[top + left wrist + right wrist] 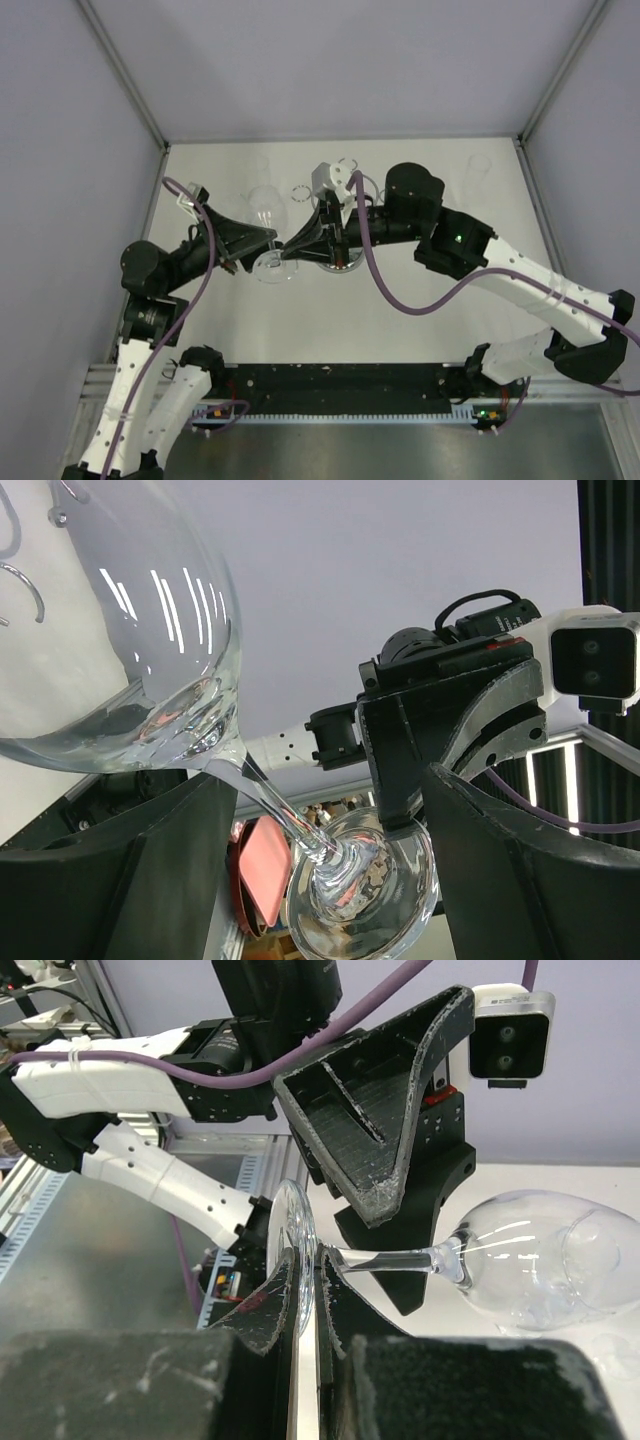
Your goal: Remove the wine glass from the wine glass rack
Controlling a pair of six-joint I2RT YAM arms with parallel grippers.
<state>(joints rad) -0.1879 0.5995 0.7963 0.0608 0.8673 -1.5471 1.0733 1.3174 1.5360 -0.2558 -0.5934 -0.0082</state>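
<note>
The clear wine glass lies tilted between my two grippers, left of the chrome wine glass rack, whose wire rings show at centre back. In the right wrist view my right gripper is shut on the rim of the glass's round foot, with the stem running right to the bowl. My left gripper is open. Its fingers stand on either side of the stem and foot, apart from them. Rack loops show at the upper left of the left wrist view.
The white table is walled by grey panels on three sides. Faint clear glasses stand near the back edge at the left and right. A purple cable loops in front of the right arm.
</note>
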